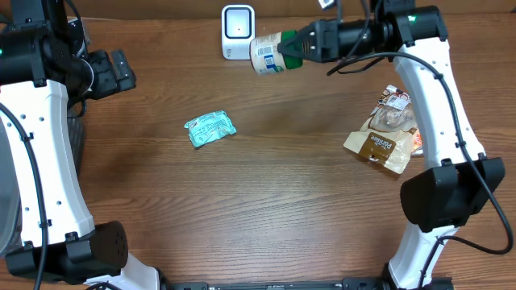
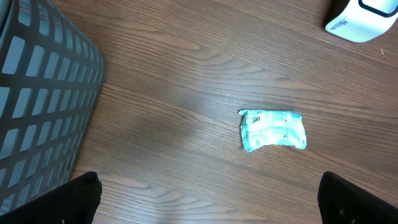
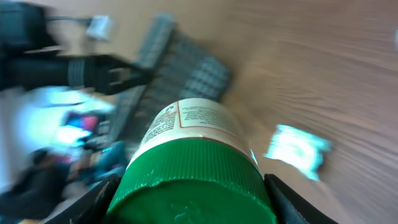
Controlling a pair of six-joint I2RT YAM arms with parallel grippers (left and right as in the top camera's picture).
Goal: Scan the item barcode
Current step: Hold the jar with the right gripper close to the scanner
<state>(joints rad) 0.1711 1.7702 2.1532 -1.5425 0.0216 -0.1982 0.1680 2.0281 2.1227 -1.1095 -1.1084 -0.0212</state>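
Just beside scanner [image 1: 238,31], near far edge of table [image 1: 282,177], bottle [image 1: 264,55] in right gripper [image 1: 293,47].

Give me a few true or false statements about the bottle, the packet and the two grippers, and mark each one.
1. The right gripper holds a green-capped bottle by its cap end. True.
2. The teal packet lies on top of the brown snack bags. False: it lies apart from them, on the bare table.
3. The left gripper grips the teal packet. False: it is open and empty.
4. The green-capped bottle is up beside the white scanner. True.
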